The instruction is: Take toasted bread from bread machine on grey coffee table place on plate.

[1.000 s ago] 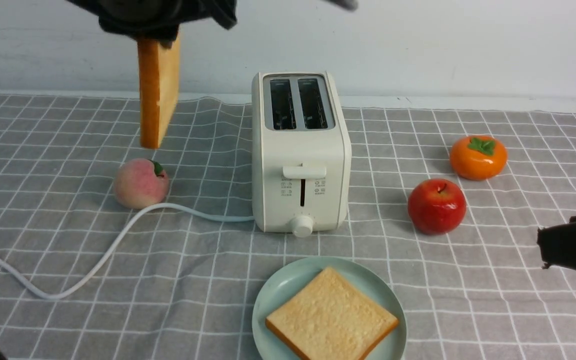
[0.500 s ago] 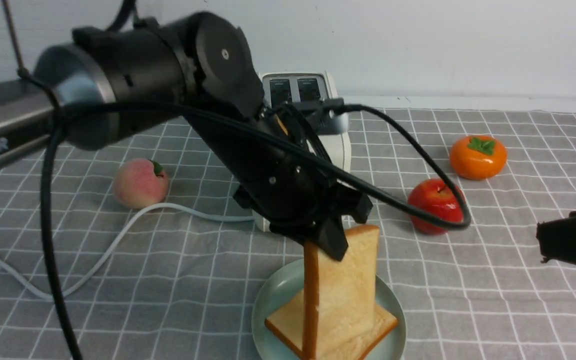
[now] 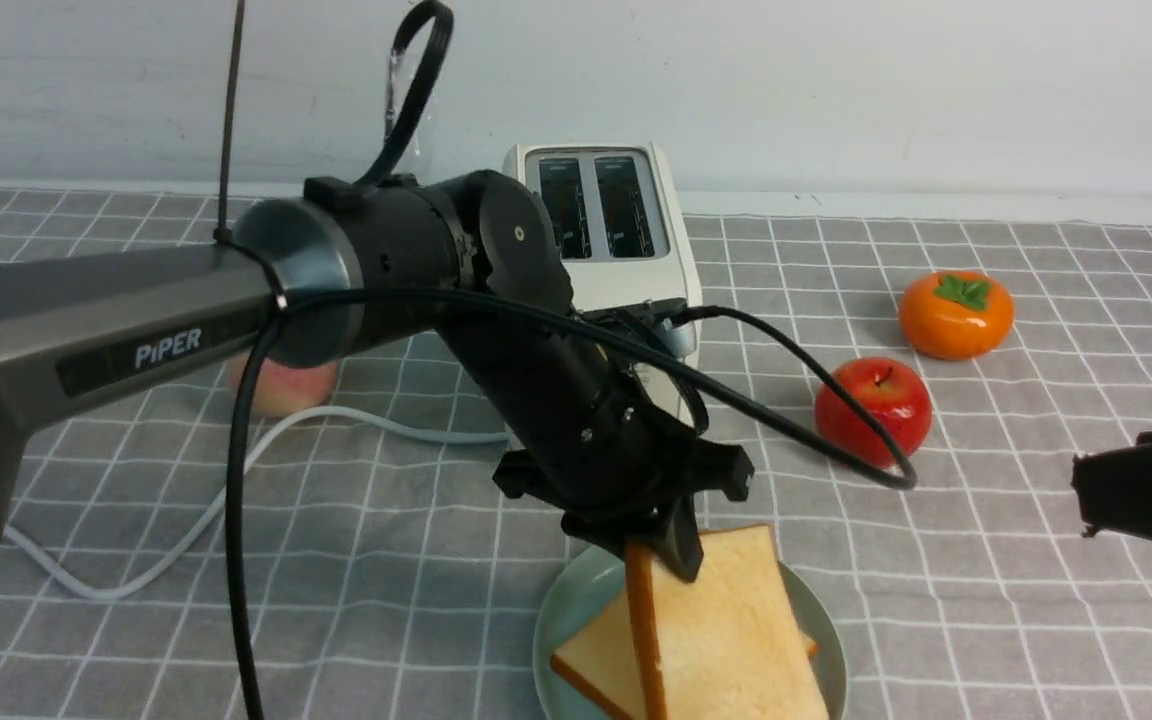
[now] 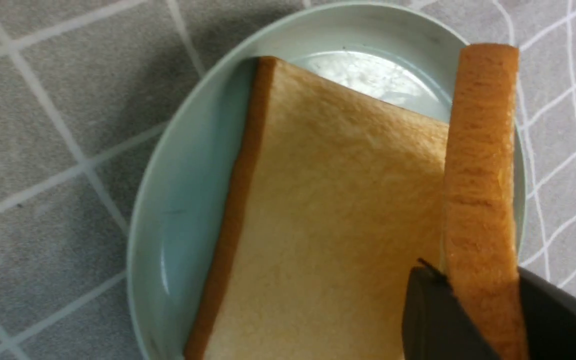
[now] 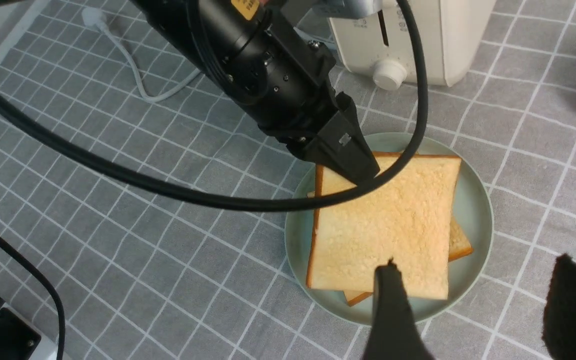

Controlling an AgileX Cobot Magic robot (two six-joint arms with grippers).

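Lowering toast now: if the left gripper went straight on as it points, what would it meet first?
Probably the flat slice on the plate; the held slice in the left gripper leans over it, so depth is unclear.

grey table (image 3: pixel 986 600) with white grid lines; pale mint plate (image 3: pixel 571 610); golden bread (image 3: pixel 736 630), orange-brown crust; cream toaster (image 3: pixel 678 240); red apple (image 3: pixel 873 405); orange persimmon (image 3: pixel 956 315) with green leaf; pink peach (image 3: pixel 286 388); black and grey left arm (image 3: pixel 406 250).

One toasted bread slice (image 3: pixel 596 665) lies on the plate (image 3: pixel 571 600), before the bread machine (image 3: pixel 671 260).
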